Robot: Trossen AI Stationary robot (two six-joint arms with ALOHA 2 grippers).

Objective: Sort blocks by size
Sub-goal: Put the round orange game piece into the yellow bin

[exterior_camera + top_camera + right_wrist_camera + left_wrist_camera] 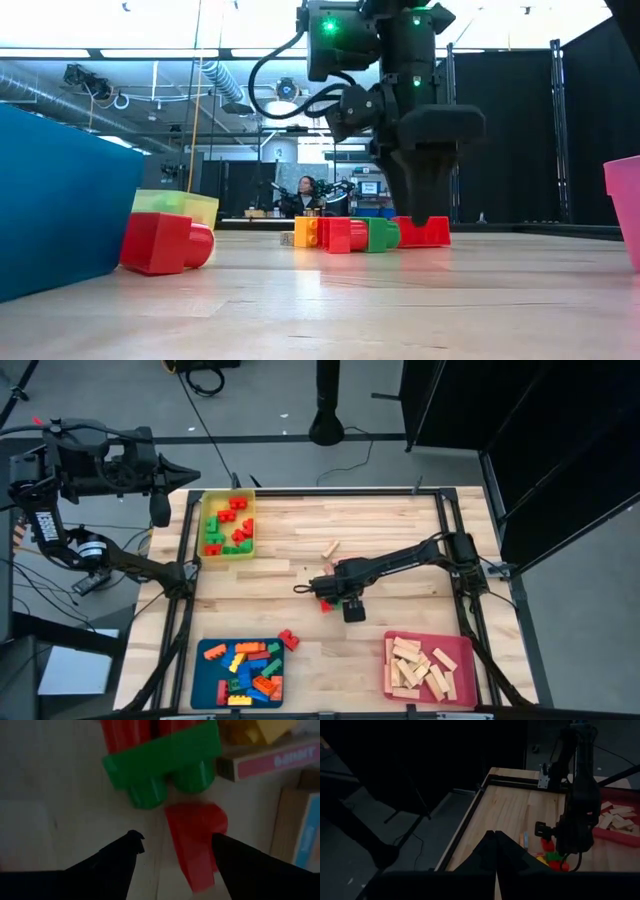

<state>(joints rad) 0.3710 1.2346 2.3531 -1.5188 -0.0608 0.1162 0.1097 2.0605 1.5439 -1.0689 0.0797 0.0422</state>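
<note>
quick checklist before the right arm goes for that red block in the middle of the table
1. Right pincer open: ok, fingers spread.
2. Red block between the fingers: ok, though it lies close to one finger.
3. Green block clear of the fingers: ok, just beyond the red one.
4. Pincer low enough to grip: cannot tell.
5. Left pincer shut and parked off the table's far left: ok.
6. Yellow tray reachable path: cannot tell.

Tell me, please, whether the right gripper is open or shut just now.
Open: the right gripper has its fingers spread apart, a red block lying on the table between them, not yet gripped.
</note>
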